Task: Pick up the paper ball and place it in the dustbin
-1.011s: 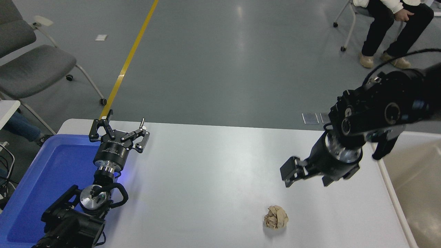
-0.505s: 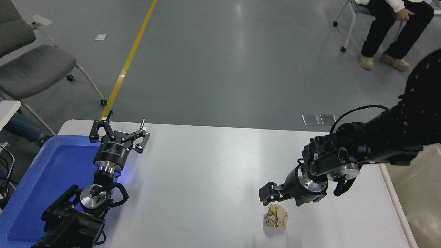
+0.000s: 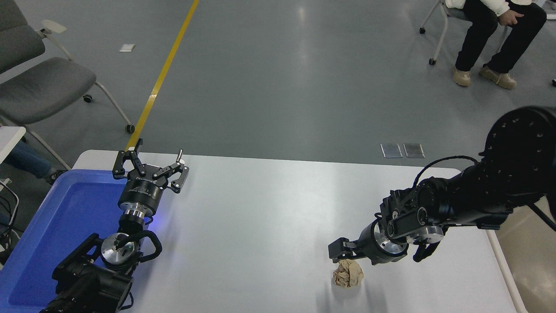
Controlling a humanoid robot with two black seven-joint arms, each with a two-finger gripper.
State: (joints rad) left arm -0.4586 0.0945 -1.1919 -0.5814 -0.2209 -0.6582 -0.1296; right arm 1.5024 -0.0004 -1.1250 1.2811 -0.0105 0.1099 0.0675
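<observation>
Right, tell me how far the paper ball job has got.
Nothing is finished yet: the paper ball lies on the white table. In hand: the right gripper is low at the ball's far edge; a grasp isn't clear. Left: grip, lift, carry to the dustbin. The left gripper sits parked, open.

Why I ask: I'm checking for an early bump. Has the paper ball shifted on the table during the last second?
No. The paper ball lies at the same spot near the table's front edge; only the right gripper came down to it.

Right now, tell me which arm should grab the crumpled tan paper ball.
The right: its pincer hangs just above the crumpled tan paper ball. The left pincer is parked far across the white table, by the blue plastic tray.
</observation>
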